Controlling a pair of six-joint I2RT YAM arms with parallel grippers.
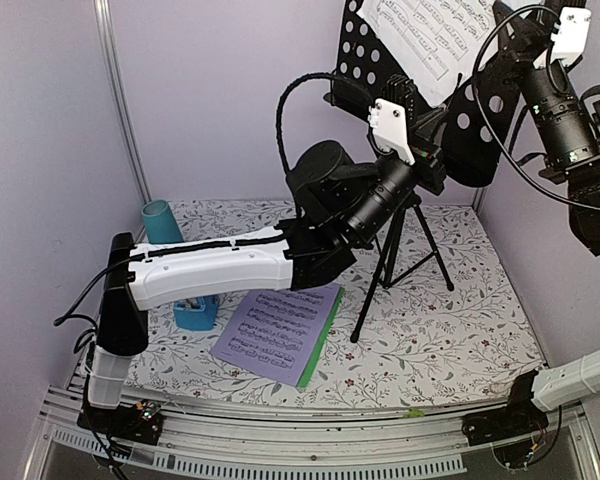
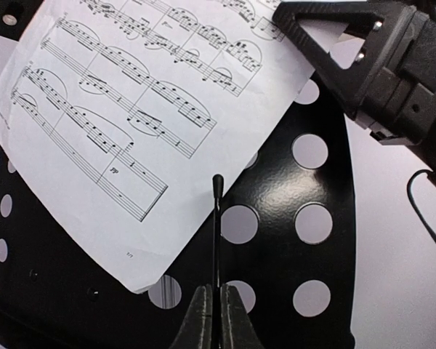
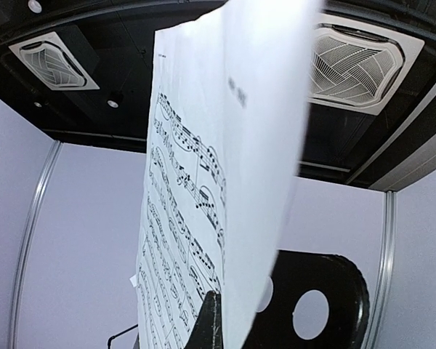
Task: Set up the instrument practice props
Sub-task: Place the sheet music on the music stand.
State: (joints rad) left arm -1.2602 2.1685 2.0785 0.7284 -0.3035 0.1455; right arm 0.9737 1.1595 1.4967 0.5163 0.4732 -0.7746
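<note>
The black tripod music stand [image 1: 405,225] stands at the back, its perforated desk [image 2: 276,196] tilted. A white sheet-music page [image 2: 131,116] lies against the desk, and my right gripper [image 3: 221,323] is shut on its edge; from above that gripper [image 1: 508,25] sits at the page's right side. My left gripper [image 2: 218,302] is shut on the thin black page-holder wire [image 2: 217,218] that stands up in front of the desk. Another page with a green edge [image 1: 280,335] lies flat on the table. The small blue metronome [image 1: 195,313] sits under my left arm.
A teal cylinder cup [image 1: 162,222] stands at the back left by the wall. The floral tablecloth [image 1: 450,330] covers the table. Purple walls close the left, back and right sides. A cable [image 1: 290,100] loops above my left arm.
</note>
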